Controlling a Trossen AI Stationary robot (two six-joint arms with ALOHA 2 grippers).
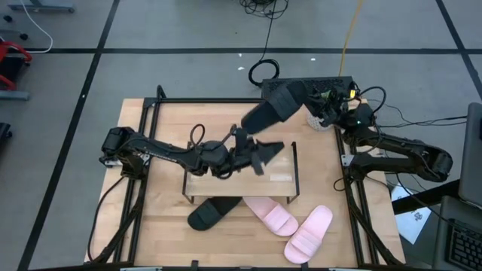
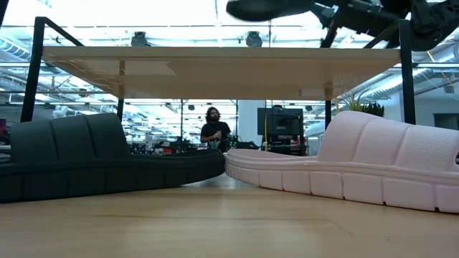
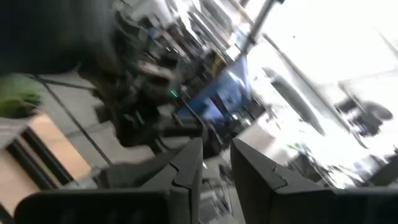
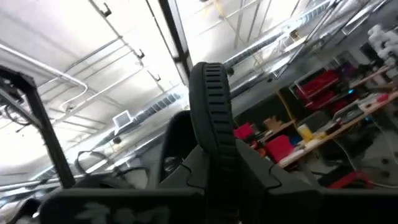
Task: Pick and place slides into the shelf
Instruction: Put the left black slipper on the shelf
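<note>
My right gripper (image 1: 310, 101) is shut on a matte black slide (image 1: 267, 111), held in the air past the shelf's far edge and above its board in the low view (image 2: 262, 8). The shelf (image 1: 226, 177) is a light board on a thin black frame, standing mid-table. My left gripper (image 1: 265, 154) hovers over the shelf's top with its fingers a little apart (image 3: 216, 180), holding nothing. The other black slide (image 1: 215, 213) and two pale pink slides (image 1: 271, 217) (image 1: 309, 233) lie soles down on the table at the shelf's near side. My right gripper pinches the black slide between its two fingers at the end nearest the wrist (image 1: 297, 96). The wrist view shows the slide edge-on, its ribbed sole rim (image 4: 208, 106) rising from between the fingers. The fingers come roughly level from the table's far right. The slide is lifted clear, and its free end (image 1: 252, 120) points toward the shelf.
The wooden table (image 1: 158, 226) has a black frame rail along its far and side edges. Cables and a keyboard lie beyond the far edge. A person (image 2: 213, 129) stands far off in the room behind.
</note>
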